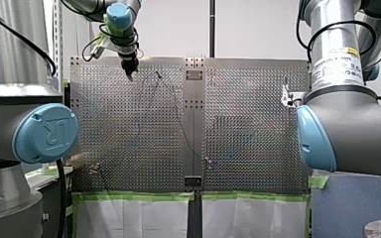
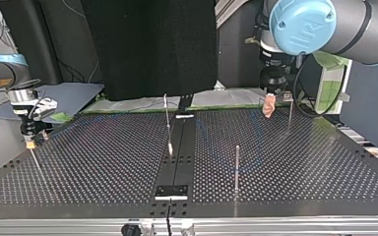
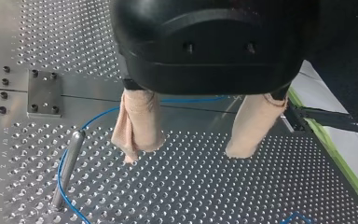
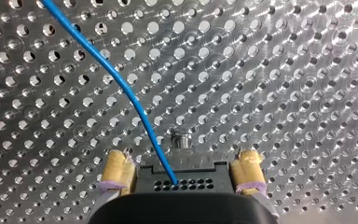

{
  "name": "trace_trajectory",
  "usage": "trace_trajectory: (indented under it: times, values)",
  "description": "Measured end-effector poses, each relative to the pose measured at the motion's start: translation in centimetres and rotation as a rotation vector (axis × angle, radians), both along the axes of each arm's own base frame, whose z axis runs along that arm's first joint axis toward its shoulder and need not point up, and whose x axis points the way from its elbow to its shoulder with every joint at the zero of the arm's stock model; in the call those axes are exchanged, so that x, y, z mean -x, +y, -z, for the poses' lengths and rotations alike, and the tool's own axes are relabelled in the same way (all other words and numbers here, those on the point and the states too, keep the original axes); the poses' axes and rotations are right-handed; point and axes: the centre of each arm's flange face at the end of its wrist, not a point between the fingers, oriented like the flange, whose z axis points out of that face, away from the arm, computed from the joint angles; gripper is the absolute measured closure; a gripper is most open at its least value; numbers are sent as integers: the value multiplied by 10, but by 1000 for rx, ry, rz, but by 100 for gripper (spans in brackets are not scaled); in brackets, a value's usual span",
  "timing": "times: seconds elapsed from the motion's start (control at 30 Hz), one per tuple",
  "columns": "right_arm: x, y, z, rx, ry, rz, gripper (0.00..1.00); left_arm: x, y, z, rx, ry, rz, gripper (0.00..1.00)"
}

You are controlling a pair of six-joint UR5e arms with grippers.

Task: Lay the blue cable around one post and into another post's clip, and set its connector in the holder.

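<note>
Yellow pads, right pincer (image 4: 182,161): clenched on the black connector (image 4: 182,173), one pad against each side of it.
Connector height: low over the perforated bench (image 4: 284,84); cannot tell if it touches.
Stud: small metal stud (image 4: 182,140) sits on the bench just ahead of the connector.
Routing, right end: blue cable (image 4: 121,79) leaves the connector's face and runs off across the bench, away from the right pincer.
Right pincer place: at the top view's left, over the bench's side edge, well apart from the posts.
Left pincer (image 3: 184,156): released, beige pads spread wide, nothing between them. Tips are close to the bench; contact, cannot tell.
Routing, left end: the cable passes beyond both beige fingers, then bends down beside a metal post (image 3: 69,165) and goes on past its base. Touching the post or not, cannot tell.
Metal post: stands just beside one finger of the left pincer, outside the gap.
Plate: bolted metal plate (image 3: 43,93) lies flat on the bench beyond the post.
Tape: green tape (image 3: 328,140) lines the bench edge on the pincer's other side.
Left pincer place: at the top view's right, near the bench's far edge.
Other posts, top view: tall post (image 2: 236,167) nearer the camera, centre post (image 2: 167,118) by the dark middle strip (image 2: 179,147).
</note>
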Motion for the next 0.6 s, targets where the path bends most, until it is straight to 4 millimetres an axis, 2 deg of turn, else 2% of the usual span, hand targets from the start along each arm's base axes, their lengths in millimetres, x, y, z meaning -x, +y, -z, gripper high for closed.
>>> trace_trajectory:
  times: [0.6]
  values:
    - [0,0,0,1,0,0,0,0,0,0,4,-2,-1,0]
